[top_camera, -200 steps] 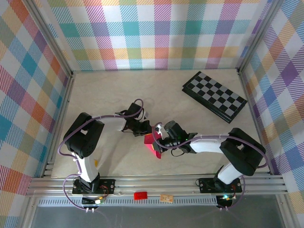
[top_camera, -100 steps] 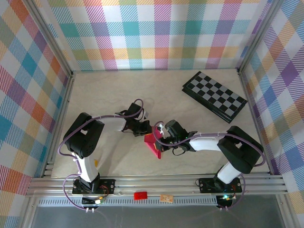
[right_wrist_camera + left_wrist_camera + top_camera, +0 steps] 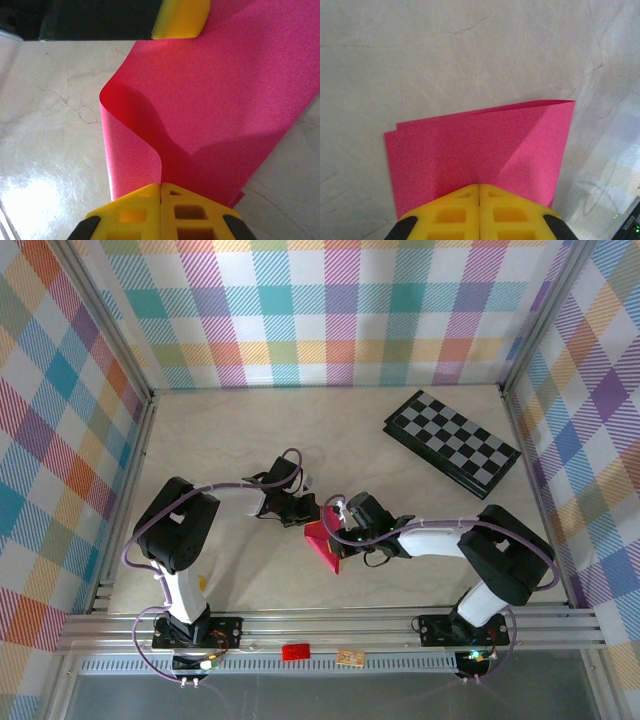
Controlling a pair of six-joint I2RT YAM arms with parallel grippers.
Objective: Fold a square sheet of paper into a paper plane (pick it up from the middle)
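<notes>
The square sheet of paper (image 3: pixel 322 543) is magenta-pink and folded over, and it is held between both grippers near the table's middle. My left gripper (image 3: pixel 303 516) is shut on one edge; in its wrist view the doubled sheet (image 3: pixel 480 142) spreads out beyond the closed yellow fingertips (image 3: pixel 460 200). My right gripper (image 3: pixel 338 537) is shut on the opposite edge, where the paper (image 3: pixel 210 100) curls up out of its closed fingertips (image 3: pixel 190 200). The left gripper's yellow finger (image 3: pixel 180 20) shows at the paper's far edge. The paper plane is not finished yet.
A black-and-grey checkerboard (image 3: pixel 452 437) lies at the back right. A small red tag (image 3: pixel 295 651) and a tan piece (image 3: pixel 349 658) sit on the front rail. Plaid walls close in the table (image 3: pixel 220 440) on three sides.
The right gripper has shifted slightly away from the left one, and the paper between them now looks like a narrower wedge. The left arm has hardly moved.
</notes>
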